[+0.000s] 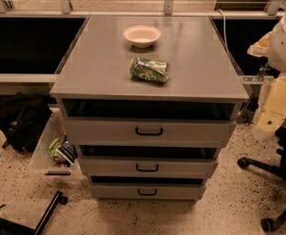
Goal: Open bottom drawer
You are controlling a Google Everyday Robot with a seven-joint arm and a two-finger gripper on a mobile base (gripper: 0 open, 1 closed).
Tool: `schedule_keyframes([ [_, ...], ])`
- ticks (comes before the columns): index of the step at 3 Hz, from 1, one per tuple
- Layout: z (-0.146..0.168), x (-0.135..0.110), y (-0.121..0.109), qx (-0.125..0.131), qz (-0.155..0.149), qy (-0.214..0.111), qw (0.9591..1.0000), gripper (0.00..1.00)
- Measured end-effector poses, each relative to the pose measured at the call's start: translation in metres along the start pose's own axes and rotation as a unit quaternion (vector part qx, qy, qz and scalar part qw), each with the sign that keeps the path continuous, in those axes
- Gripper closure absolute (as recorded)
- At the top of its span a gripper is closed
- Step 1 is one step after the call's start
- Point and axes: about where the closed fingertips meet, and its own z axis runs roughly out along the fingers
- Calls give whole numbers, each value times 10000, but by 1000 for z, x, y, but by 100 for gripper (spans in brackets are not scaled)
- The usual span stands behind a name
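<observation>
The grey cabinet (148, 58) stands in the middle with three drawer fronts. The bottom drawer (113, 191) is the lowest and narrowest front, with a small black loop handle (147, 192). A dark gap shows above it, as above the other two fronts. My arm is at the right edge, its white upper part above a pale yellow lower part. My gripper (268, 119) hangs there, to the right of the cabinet's top drawer and well above and right of the bottom drawer's handle, touching nothing.
A pink bowl (142, 35) and a crumpled green bag (150, 70) lie on the cabinet top. A black backpack (20, 121) and a clear bin (55, 153) sit on the floor at left. An office chair base (273, 195) stands at right.
</observation>
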Motion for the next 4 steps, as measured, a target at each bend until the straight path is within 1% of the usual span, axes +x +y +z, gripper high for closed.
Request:
schedule_keyframes([
  [1,0,0,0,0,0,0,10000,0],
  [2,32,14,14,-152,50,-131,9998,0],
  [3,122,43,51,-648,143,-709,9953,0],
  [4,243,79,98,-1287,446,-971,9859,0],
])
